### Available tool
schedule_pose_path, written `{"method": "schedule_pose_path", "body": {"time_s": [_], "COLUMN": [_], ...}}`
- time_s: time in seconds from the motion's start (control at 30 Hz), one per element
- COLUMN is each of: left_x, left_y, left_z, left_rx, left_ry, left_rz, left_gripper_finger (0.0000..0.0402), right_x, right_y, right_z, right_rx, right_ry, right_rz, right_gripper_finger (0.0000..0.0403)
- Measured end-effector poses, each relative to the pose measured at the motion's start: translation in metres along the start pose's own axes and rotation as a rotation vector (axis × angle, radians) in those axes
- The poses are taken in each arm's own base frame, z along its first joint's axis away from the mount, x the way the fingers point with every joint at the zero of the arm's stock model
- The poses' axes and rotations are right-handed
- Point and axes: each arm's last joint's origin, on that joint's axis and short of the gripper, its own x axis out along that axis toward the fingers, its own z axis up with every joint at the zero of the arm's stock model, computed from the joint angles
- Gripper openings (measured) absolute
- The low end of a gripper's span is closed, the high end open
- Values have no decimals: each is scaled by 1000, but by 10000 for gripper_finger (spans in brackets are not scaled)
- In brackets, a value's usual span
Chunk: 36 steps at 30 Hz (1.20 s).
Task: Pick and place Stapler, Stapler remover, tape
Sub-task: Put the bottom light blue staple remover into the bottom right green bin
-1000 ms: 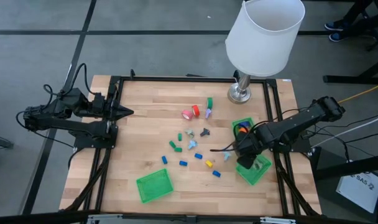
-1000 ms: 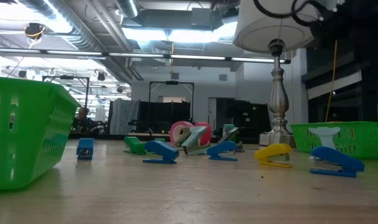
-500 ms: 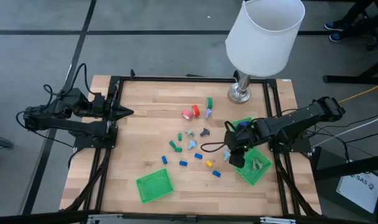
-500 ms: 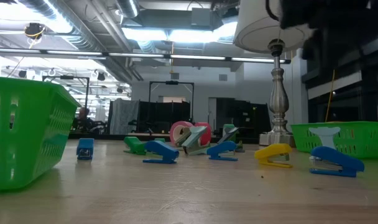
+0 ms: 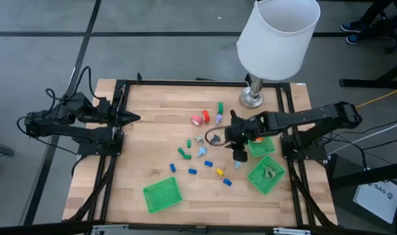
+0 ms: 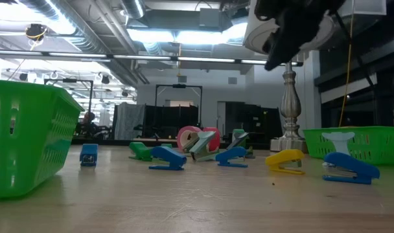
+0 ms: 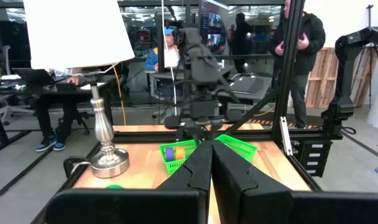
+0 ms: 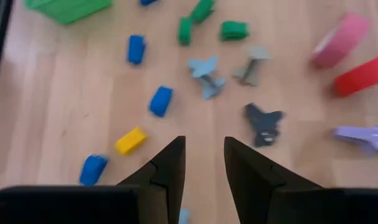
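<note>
Right gripper [image 8: 201,163] hovered above dark stapler remover [image 8: 262,123], jaws slightly parted, empty. Left gripper [image 7: 211,163] parked at table's left edge, jaws closed, empty.

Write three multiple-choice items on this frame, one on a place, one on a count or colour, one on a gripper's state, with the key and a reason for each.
1. Where is the right gripper?
A. Over the middle of the table, above the scattered pieces
B. Inside the front green basket
C. Beside the left arm at the table's left edge

2. How many green baskets are on the table?
A. One
B. Three
C. Five

3. How do the right gripper's fingers stand?
A. Shut on a yellow stapler
B. Shut on a tape roll
C. Open and empty

Key: 1 A, the right gripper hangs over the table's middle by the dark staple remover. 2 B, the high view shows a front basket and two right-side baskets. 3 C, the right wrist view shows a clear gap between its fingers with bare wood behind it.
</note>
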Motion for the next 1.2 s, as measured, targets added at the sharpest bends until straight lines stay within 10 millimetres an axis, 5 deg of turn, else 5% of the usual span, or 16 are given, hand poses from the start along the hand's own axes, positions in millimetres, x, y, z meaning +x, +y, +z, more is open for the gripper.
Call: {"method": "schedule_pose_path", "body": {"time_s": [0.53, 0.9, 1.1, 1.2], "left_x": [0, 0, 0, 0], "left_y": [0, 0, 0, 0], "left_z": [0, 0, 0, 0], "left_rx": [0, 0, 0, 0], "left_ry": [0, 0, 0, 0], "left_rz": [0, 0, 0, 0], "left_gripper_finger": [6, 6, 8, 7], "right_x": [-78, -87, -83, -66], "right_y": [-71, -94, -96, -86], "right_z": [48, 51, 50, 49], "right_rx": [148, 407, 386, 358], "right_ry": [-97, -173, -161, -125], "right_rz": [44, 278, 234, 95], "right_gripper_finger": [115, 115, 115, 115]}}
